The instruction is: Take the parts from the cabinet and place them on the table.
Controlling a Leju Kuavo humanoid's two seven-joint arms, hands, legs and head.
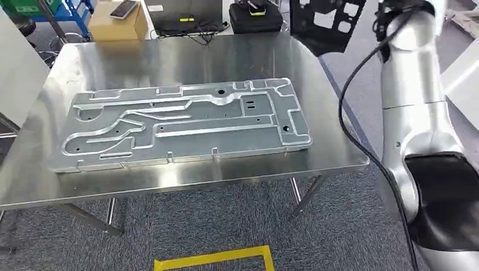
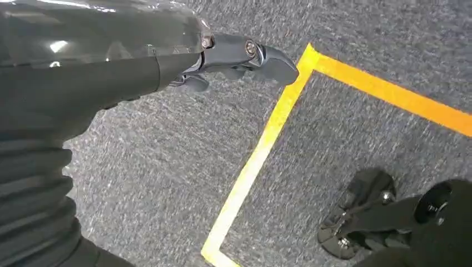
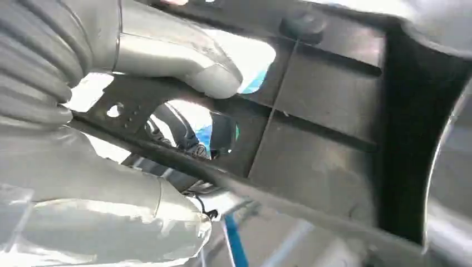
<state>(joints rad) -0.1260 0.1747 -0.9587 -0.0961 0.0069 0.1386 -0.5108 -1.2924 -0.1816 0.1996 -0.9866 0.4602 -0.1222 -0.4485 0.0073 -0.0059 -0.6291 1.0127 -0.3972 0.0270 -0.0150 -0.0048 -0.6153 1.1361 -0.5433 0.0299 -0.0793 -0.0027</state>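
**Black part held high at the right, table low to the left**

A black part point(image 3: 328, 105) with cut-out openings is gripped by the right hand point(image 3: 111, 139): in the right wrist view the thumb is pressed on one face and the fingers point(image 3: 100, 222) are wrapped beneath its edge. In the head view the same part point(image 1: 325, 25) is seen at the upper edge, above the far right corner of the steel table point(image 1: 333, 130), with the right arm point(image 1: 415, 113) raised beside it. From the hand, the free surface is judged to lie down and to the left. Most of the table is taken by a long grey metal panel point(image 1: 186, 124), its long axis running left to right.

The left hand point(image 2: 239, 58) hangs over carpet and yellow floor tape point(image 2: 261, 150), holding nothing, fingers loosely extended.

The part's far end is cut off, and its full outline cannot be made out.
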